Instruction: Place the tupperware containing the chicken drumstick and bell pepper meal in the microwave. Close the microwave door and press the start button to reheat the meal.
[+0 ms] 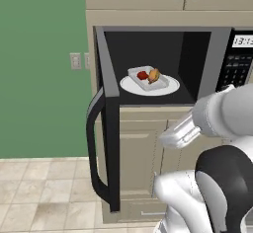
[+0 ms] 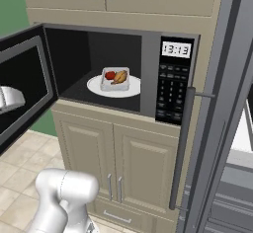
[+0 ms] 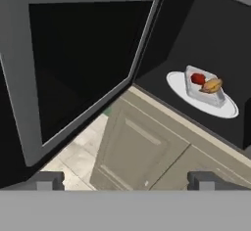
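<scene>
From your left base view, the microwave (image 1: 163, 64) stands with its door (image 1: 109, 118) swung wide to the left, bar handle (image 1: 94, 143) facing out. Inside, the tupperware (image 1: 148, 77) sits on the white plate (image 1: 129, 85) at the middle of the cavity floor. It holds the pepper (image 1: 143, 75) on the left and the drumstick (image 1: 154, 74) touching it on the right. The arm (image 1: 212, 113) reaches across in front of the microwave's lower right.

From your right base view, the same tray (image 2: 115, 79) rests on the plate (image 2: 97, 86), left of the keypad (image 2: 171, 91) and below the clock (image 2: 176, 49). The pepper (image 2: 110, 75) is glossy red, the drumstick (image 2: 119, 78) tan-orange.

In your hand view, the gripper (image 3: 125, 180) hangs outside the microwave, below its opening, with the fingertips (image 3: 46, 180) spread far apart and nothing between them. The tupperware (image 3: 206, 89) is a shallow light-grey tray on the plate (image 3: 179, 85), well apart from the gripper, and the door's dark window (image 3: 83, 63) lies to the tray's left.
</scene>
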Motion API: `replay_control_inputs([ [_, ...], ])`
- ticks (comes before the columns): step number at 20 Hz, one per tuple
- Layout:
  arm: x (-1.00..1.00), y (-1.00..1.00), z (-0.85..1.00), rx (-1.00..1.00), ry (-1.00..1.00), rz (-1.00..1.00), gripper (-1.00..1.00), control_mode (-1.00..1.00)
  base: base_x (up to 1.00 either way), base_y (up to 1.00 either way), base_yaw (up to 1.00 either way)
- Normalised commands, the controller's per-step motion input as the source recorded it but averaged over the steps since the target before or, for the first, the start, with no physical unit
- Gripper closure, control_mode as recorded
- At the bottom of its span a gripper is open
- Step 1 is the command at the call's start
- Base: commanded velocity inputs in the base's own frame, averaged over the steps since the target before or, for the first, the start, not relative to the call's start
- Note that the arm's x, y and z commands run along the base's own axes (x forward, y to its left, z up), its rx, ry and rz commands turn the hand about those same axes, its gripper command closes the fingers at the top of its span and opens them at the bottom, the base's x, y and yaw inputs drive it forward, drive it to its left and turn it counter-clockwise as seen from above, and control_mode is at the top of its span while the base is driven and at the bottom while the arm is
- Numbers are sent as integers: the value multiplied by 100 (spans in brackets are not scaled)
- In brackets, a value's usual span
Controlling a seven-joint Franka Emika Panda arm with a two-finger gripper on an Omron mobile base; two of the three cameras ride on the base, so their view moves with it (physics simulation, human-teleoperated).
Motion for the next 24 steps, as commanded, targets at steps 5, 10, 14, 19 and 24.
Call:
replay_control_inputs([
  [5, -49, 41, -23, -16, -41, 0, -100, -100, 0, 0, 0],
  [10, -38, 45, -6, -15, -37, 0, -100, -100, 0, 0, 0],
  [14, -16, 65, 0, -17, -23, 0, -100, -100, 0, 0, 0],
  [19, 0, 86, 0, -21, -15, -5, -100, -100, 0, 0, 0],
  [24, 1, 95, 0, -26, -9, -9, -100, -100, 0, 0, 0],
])
